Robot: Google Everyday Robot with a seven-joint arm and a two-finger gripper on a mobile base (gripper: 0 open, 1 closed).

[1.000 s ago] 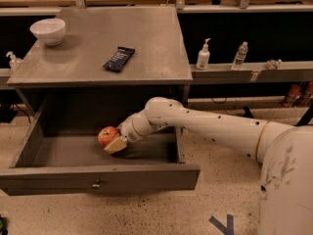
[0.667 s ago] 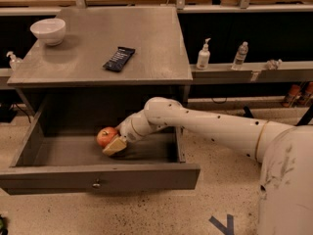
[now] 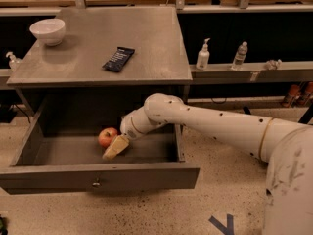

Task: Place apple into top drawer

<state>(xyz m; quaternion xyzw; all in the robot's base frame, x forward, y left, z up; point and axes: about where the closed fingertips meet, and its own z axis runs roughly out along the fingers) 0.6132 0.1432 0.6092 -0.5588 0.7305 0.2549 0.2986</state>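
The top drawer (image 3: 146, 176) is pulled wide open below the grey tabletop, with a flat grey front panel and a small metal knob (image 3: 96, 183). The red-orange apple (image 3: 106, 135) is inside the drawer, near the middle, low by the drawer floor. My gripper (image 3: 112, 146) reaches down into the drawer from the right and is right against the apple, its tan tip in front of the apple's lower right side. The far side of the apple is hidden.
A white bowl (image 3: 47, 31) stands at the tabletop's back left. A dark snack bar (image 3: 118, 58) lies mid-table. Two bottles (image 3: 202, 55) stand on a ledge to the right. The drawer's front panel juts out over the speckled floor.
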